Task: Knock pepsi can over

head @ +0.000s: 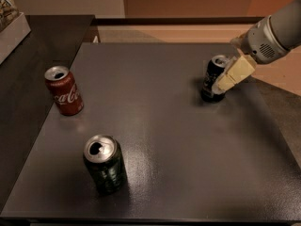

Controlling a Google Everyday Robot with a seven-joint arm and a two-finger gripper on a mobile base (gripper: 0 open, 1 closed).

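1. The gripper (pixel 225 84) sits at the far right of the dark grey counter (pixel 160 140). It reaches in from the upper right on a grey arm (pixel 275 34).
2. Its cream-coloured tip is in front of the right side of the pepsi can (pixel 211 79), about halfway up the can.
3. From this angle it cannot be told how far the gripper is open. It does not seem to have hold of anything, nor to press on the can's side.
4. The pepsi can stands on its base near the counter's far right corner, upright or very nearly so, with its silver top facing up.
5. A red Coca-Cola can (pixel 63 91) stands upright near the left edge of the counter, well apart from the pepsi can.
6. A dark green can (pixel 104 164) stands upright near the front edge, left of centre, well apart from both other cans.
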